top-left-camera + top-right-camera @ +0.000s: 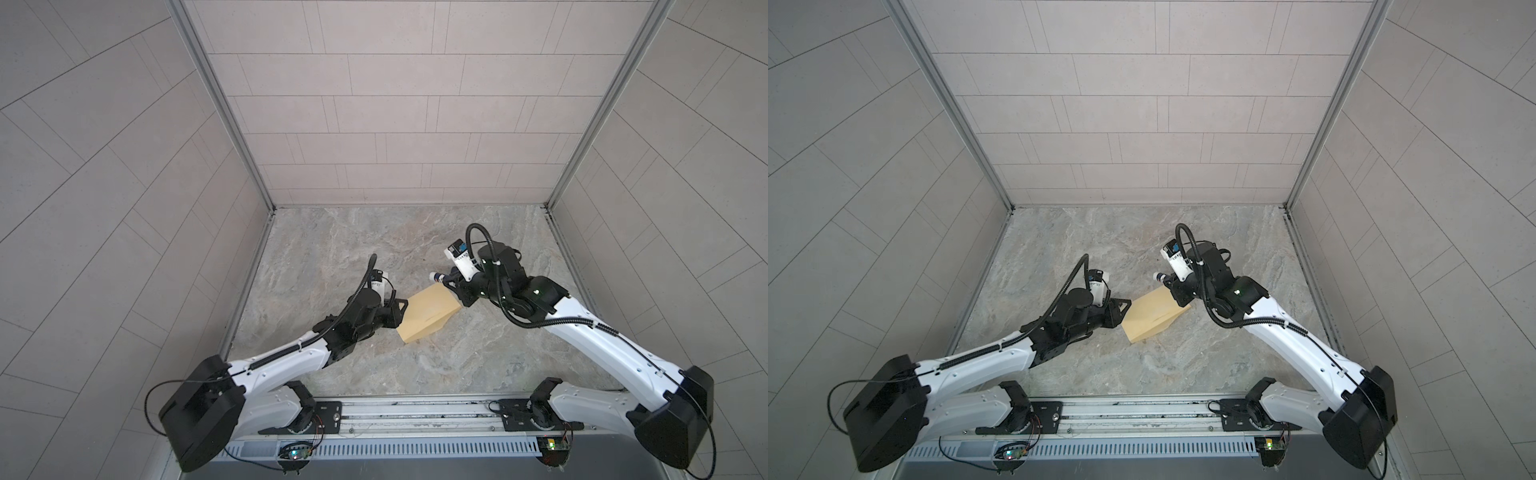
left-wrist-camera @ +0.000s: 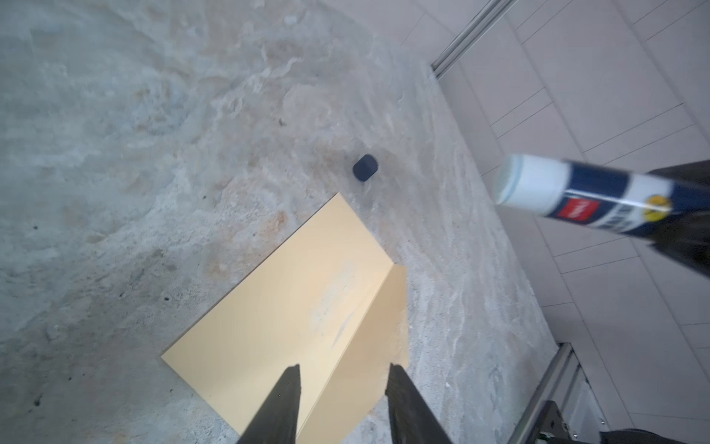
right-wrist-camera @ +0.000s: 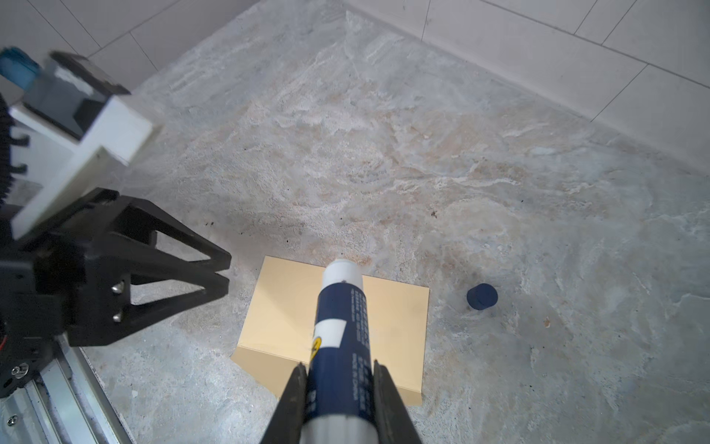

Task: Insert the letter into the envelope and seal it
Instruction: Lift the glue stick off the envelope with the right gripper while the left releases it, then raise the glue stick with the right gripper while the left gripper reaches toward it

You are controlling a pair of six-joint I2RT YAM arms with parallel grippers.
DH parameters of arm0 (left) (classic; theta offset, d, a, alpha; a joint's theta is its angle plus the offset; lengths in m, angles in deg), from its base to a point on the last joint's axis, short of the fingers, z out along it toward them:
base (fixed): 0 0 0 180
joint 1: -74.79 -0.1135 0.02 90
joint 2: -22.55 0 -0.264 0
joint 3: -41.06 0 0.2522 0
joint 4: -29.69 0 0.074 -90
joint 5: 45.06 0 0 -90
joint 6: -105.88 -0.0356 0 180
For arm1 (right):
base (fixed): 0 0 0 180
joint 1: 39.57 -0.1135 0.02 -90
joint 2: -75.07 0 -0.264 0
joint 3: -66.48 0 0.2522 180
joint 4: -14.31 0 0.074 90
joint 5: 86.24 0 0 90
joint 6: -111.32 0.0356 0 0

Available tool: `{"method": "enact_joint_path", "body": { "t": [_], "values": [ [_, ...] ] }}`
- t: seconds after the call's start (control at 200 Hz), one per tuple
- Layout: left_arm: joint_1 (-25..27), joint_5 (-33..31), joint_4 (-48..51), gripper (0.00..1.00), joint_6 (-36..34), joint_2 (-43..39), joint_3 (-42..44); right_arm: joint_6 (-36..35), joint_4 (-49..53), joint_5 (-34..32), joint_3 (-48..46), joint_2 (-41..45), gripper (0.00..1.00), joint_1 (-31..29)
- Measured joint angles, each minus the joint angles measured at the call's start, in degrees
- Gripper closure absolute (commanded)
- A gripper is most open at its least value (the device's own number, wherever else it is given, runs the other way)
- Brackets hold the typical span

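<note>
Right end effector [image 3: 340, 369] pinches glue stick [image 3: 340, 307] by envelope [image 2: 292, 307]; left end effector [image 2: 344, 369] spread over envelope; cap [image 2: 365, 167] on tabletop [image 2: 153, 153].

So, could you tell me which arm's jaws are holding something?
The right gripper: its jaws clamp the blue-and-white glue stick, whereas the left gripper has jaws open and empty near the mustard-tan paper envelope.

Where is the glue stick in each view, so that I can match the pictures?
In a top view: glue stick right of centre, at the envelope's far corner.
In a top view: glue stick near centre, same corner.
Left wrist view: glue stick at the picture's right edge, blurred.
Right wrist view: glue stick at bottom centre.
Shared landmark: the tan envelope.
</note>
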Motion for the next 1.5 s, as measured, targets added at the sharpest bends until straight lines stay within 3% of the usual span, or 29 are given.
{"method": "enact_joint_path", "body": {
  "t": [0.205, 0.3, 0.55, 0.826, 1.121, 1.501],
  "values": [
    [0.00, -1.44, -6.67, 0.17, 1.73, -11.32, 4.11, 4.02, -20.04, 1.18, -12.35, 9.09, 1.00, 0.00],
    [0.00, -1.70, -11.39, 0.12, 3.23, -14.12, 6.75, 6.86, -30.10, 1.46, -17.27, 10.78, 1.00, 0.00],
    [0.00, -0.59, -24.87, 0.09, 8.41, -14.40, 8.15, 14.91, -54.27, 2.10, -27.76, 9.07, 1.00, -0.04],
    [0.00, 2.93, -41.77, 0.12, 13.68, -5.25, 8.15, 23.02, -76.00, 1.86, -32.13, 3.30, 1.00, -1.88],
    [0.00, 4.85, -52.89, 0.15, 15.74, 2.58, 7.65, 26.14, -84.65, 0.00, -32.26, 0.57, 1.00, -6.08],
    [0.00, 4.83, -56.19, 0.19, 15.87, 4.37, 4.42, 26.34, -91.12, -2.14, -32.24, -5.01, 1.00, -10.56]
  ]
}}
